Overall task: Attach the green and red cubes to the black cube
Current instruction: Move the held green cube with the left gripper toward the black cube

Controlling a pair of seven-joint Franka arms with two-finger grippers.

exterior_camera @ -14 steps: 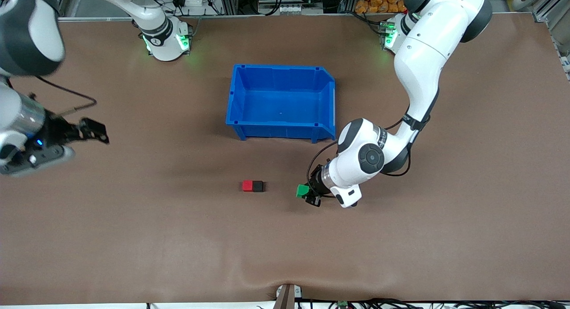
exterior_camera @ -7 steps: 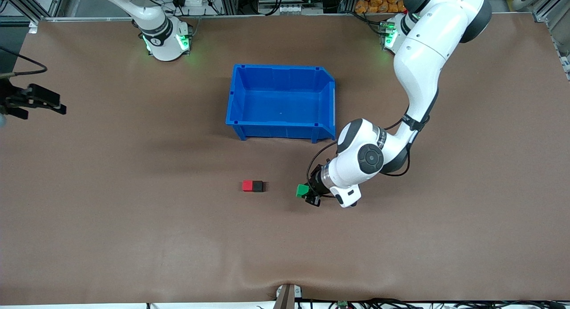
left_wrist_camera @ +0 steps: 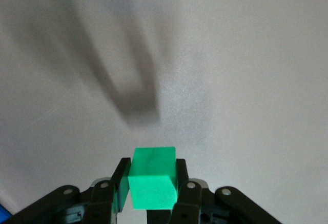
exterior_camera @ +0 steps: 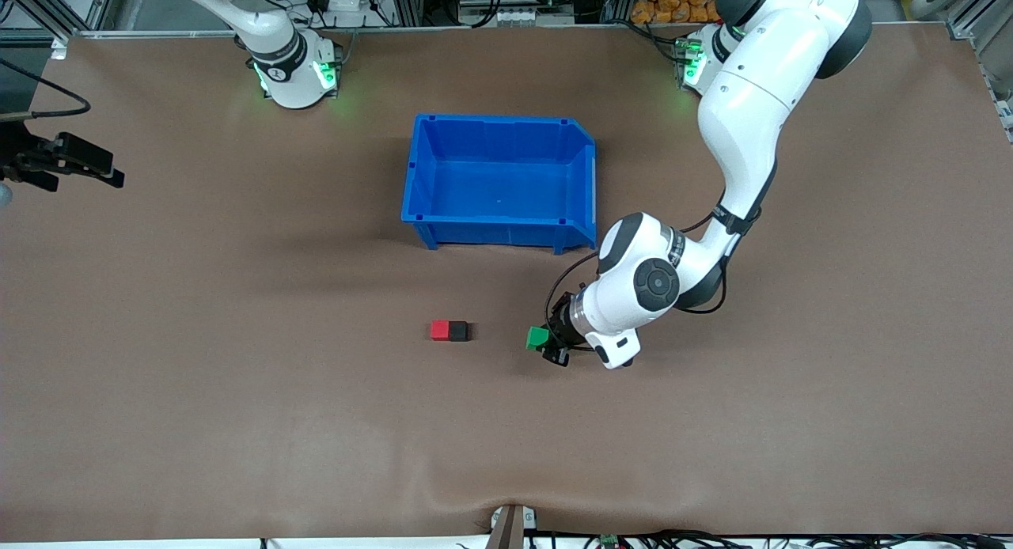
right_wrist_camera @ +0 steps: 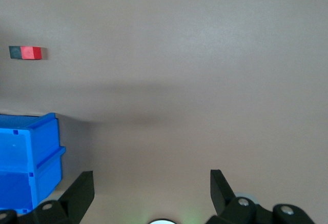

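Franka arms worked at a brown worktop [exterior_camera: 237,422]. Left gripper [exterior_camera: 549,346] was clamped on the green cube [exterior_camera: 537,338], near the touching red cube [exterior_camera: 440,330] and black cube [exterior_camera: 458,331]. Right gripper [exterior_camera: 75,165] waited, fingers wide apart and empty, at the right arm's end.

the right pincer [exterior_camera: 79,165] is cut by the picture's edge; the blue bin [right_wrist_camera: 28,160] shows whole.

Bare desk [exterior_camera: 316,422] lay open all around the joined red cube [exterior_camera: 440,331] and black cube [exterior_camera: 458,331]; the only obstacle was the blue bin [exterior_camera: 498,217], standing farther from the front camera than the pair
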